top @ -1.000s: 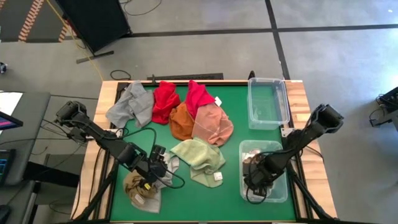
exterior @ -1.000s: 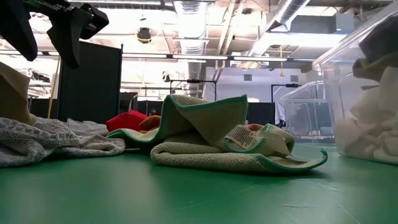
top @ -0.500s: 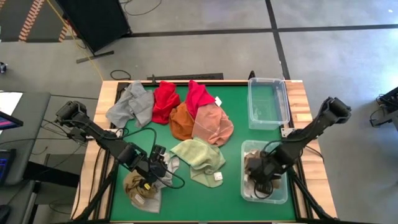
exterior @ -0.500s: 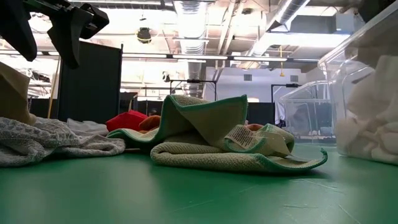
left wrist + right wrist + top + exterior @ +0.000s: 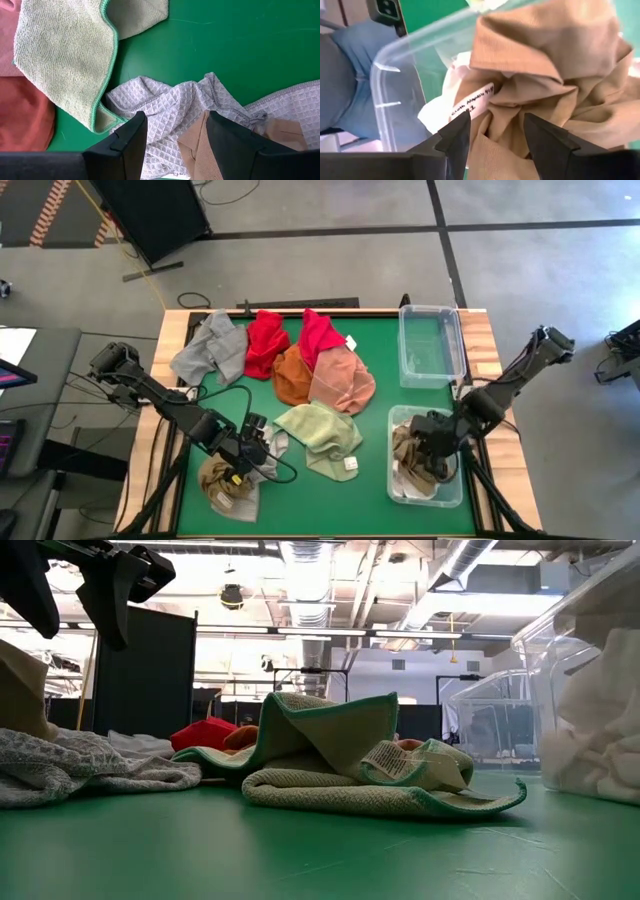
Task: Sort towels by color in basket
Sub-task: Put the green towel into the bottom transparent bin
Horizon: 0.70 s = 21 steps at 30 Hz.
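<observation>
Two tools stood parted, neither gripping cloth. The right tool (image 5: 432,448) hung over the near clear bin (image 5: 398,484) at lower right, above a crumpled tan towel (image 5: 555,65) inside it. The left tool (image 5: 172,137) hovered at lower left over a grey checked towel (image 5: 170,107) beside the pale green towel (image 5: 318,435) on the green worktop (image 5: 290,500).

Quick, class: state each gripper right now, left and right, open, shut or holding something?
Left gripper: open, holding nothing, above the white-checked towel.
Right gripper: open, holding nothing, above the tan towel in the near bin.
</observation>
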Tool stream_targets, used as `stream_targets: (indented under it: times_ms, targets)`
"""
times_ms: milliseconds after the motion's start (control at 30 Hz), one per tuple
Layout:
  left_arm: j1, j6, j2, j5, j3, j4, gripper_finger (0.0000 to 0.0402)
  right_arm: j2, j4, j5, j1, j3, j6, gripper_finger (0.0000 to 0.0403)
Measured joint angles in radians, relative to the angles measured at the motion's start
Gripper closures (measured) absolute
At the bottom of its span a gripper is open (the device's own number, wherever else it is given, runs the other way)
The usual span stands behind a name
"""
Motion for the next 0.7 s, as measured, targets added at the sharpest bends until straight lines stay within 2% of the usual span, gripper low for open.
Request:
stream_targets:
  times_ms: [300,467,700]
  targets:
    - [0.000,0.000,0.000,0.000,0.000,0.000,0.0209,-0.064,0.062,0.093,0.000,0.000,-0.065,0.0195]
    - [0.000,0.000,0.000,0.000,0.000,0.000,0.0209,-0.069,0.198,0.155,-0.021,0.001,-0.168,0.0195]
    - [0.000,-0.004,0.000,0.000,0.000,0.001,0.0209,-0.014,0.393,0.173,-0.085,0.001,-0.337,0.0195]
